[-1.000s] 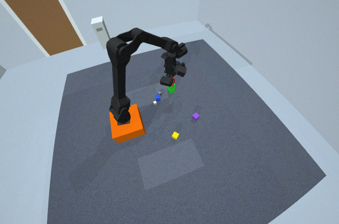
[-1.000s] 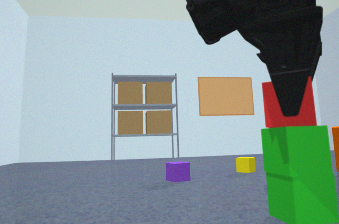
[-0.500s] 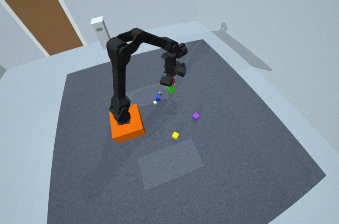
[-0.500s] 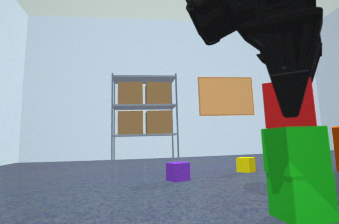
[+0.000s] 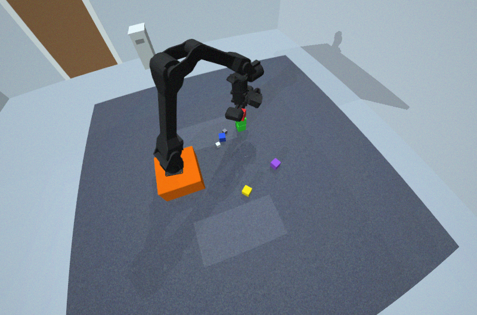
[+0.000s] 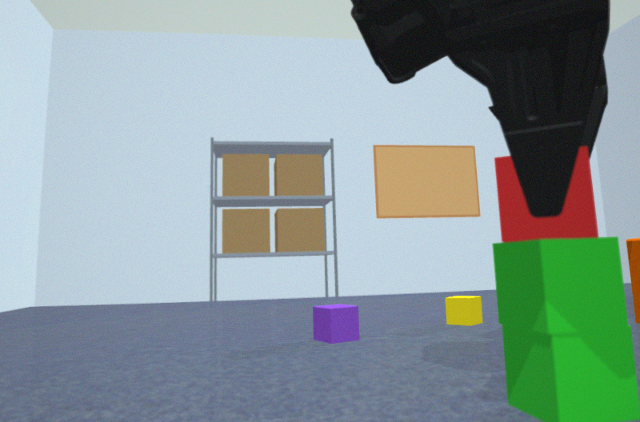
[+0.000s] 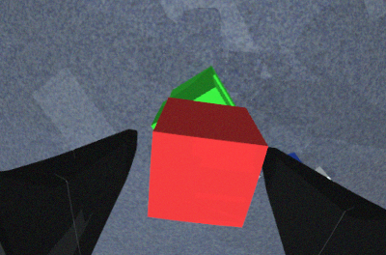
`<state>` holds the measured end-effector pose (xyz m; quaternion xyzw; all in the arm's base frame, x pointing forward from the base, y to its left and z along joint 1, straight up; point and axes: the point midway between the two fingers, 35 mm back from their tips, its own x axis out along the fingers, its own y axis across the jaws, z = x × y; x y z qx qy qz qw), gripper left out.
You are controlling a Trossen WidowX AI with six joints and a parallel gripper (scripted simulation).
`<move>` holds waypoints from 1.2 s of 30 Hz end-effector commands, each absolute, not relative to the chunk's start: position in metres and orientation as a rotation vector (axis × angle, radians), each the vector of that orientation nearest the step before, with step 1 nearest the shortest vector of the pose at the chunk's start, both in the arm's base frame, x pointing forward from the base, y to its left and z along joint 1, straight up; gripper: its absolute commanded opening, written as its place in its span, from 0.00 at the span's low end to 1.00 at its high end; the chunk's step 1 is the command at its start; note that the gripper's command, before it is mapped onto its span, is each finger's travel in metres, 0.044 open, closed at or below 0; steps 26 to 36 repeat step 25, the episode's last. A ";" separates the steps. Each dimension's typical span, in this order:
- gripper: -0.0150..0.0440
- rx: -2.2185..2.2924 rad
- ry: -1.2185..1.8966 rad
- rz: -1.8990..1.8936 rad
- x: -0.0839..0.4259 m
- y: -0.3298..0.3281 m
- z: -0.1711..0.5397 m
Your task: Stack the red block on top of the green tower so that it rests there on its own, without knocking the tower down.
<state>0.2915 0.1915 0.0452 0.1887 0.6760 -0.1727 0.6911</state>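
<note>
Sitting on the two-cube green tower (image 6: 566, 324), the red cube (image 7: 203, 175) is released; the black parallel-jaw gripper (image 7: 201, 175) stands open (gaps both sides). A skewed retreat could clip it, toppling everything.

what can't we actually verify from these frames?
- Red block to green tower contact: exterior view shows only one side; wrist view, the block covers it.
- Tower base: cut off by the exterior frame's bottom edge.
- Open end effector clearance: right finger gap unclear in wrist view.
- Top view: stack too small.
</note>
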 end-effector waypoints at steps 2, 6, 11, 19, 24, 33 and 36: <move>0.97 0.422 1.510 -0.386 0.292 0.192 0.045; 1.00 0.422 1.510 -0.386 0.292 0.192 0.045; 1.00 0.422 1.510 -0.386 0.292 0.192 0.045; 1.00 0.422 1.510 -0.386 0.292 0.192 0.045; 1.00 0.422 1.510 -0.386 0.292 0.192 0.045; 1.00 0.422 1.510 -0.386 0.292 0.192 0.045; 1.00 0.422 1.510 -0.386 0.292 0.192 0.045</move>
